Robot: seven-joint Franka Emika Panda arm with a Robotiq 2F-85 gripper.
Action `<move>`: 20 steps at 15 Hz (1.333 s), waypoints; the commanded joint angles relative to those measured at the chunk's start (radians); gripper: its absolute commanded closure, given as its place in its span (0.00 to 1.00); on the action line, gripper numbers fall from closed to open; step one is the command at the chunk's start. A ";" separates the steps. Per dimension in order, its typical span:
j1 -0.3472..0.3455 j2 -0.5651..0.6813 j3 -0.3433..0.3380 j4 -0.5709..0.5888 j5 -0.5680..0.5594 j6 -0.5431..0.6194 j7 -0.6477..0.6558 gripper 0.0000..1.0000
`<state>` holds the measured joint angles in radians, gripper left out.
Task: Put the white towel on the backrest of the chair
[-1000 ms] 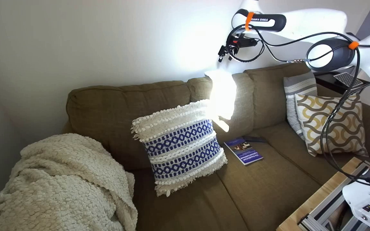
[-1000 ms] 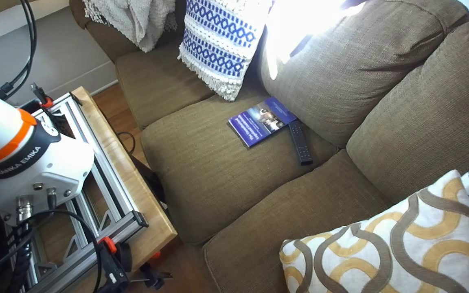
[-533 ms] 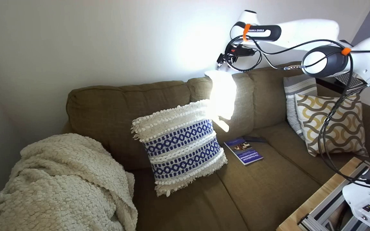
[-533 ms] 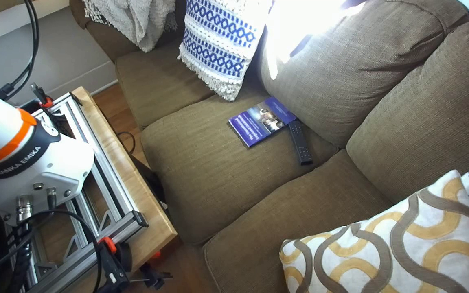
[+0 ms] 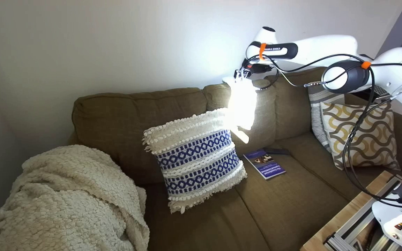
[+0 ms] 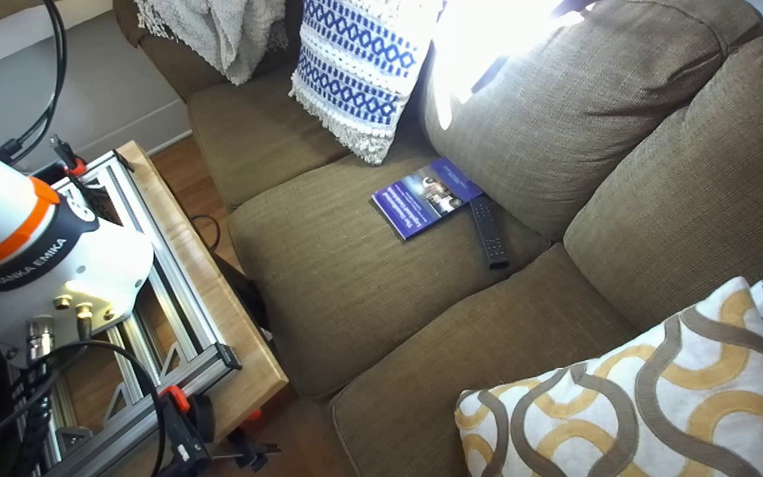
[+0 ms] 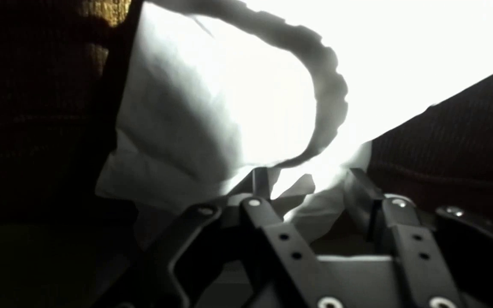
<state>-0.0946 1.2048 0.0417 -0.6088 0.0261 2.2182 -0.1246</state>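
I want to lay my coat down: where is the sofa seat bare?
Free: the front of the middle seat cushion, between book and wooden table; also the next cushion, between remote and yellow-patterned pillow. Crowded: where book and remote lie close together, and by the fringed pillow, with the white towel and jaws.

Sofa (image 5: 291,195) matt woven fab.; blanket (image 5: 72,198) rough txtl.

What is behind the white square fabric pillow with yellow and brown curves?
Part of a grey-and-white striped fabric pillow, then the olive-brown fabric sofa backrest. What the front pillow covers cannot be seen.
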 commanded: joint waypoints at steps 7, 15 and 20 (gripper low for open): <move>-0.001 0.119 0.009 0.056 0.017 0.224 0.039 1.00; 0.003 0.113 0.030 0.043 0.019 0.306 0.096 0.67; 0.009 0.100 0.011 0.031 0.003 0.249 0.108 0.30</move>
<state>-0.0881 1.2988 0.0627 -0.5976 0.0349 2.5199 -0.0311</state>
